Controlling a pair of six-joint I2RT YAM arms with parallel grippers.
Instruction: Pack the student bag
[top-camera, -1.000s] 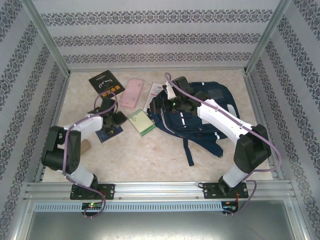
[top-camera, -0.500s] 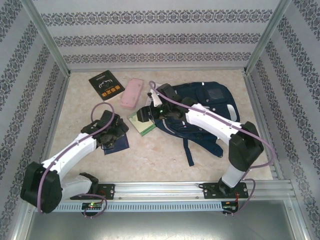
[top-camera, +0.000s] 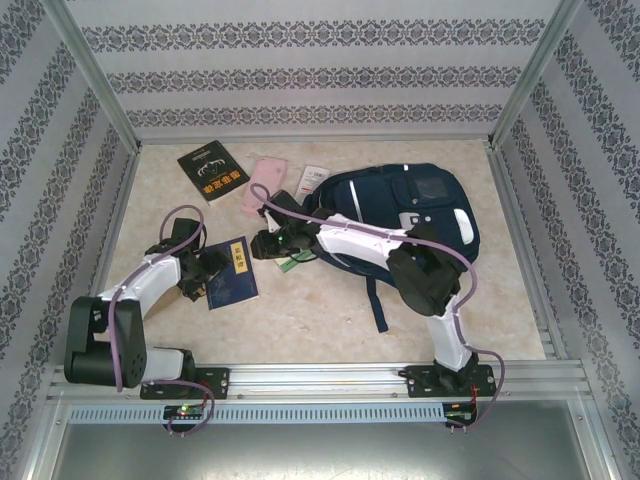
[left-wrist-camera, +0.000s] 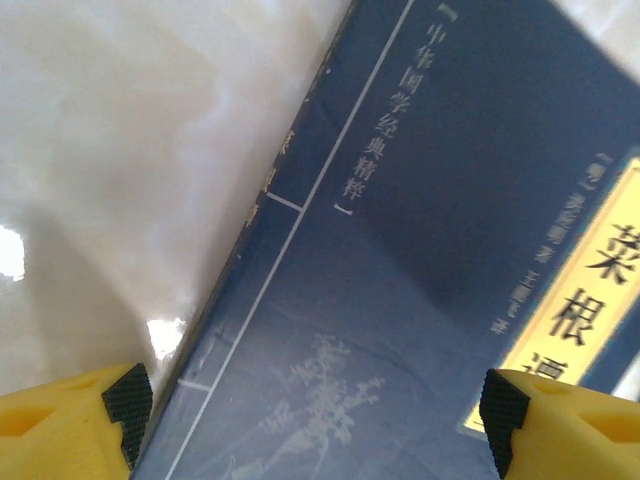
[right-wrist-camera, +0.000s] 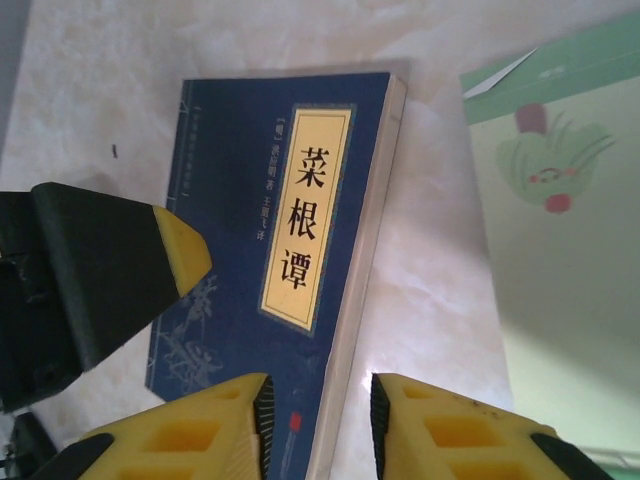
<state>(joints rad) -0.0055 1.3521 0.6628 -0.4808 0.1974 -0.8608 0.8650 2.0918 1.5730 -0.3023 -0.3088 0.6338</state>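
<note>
Yellow-tipped, your left gripper is spread wide over the navy book, toward the table's left edge. Your right gripper sits over the book's right edge with its fingers nearly together; can't tell if it's pinching. Green booklet lies just beside. The student bag lies toward the far right corner.
</note>
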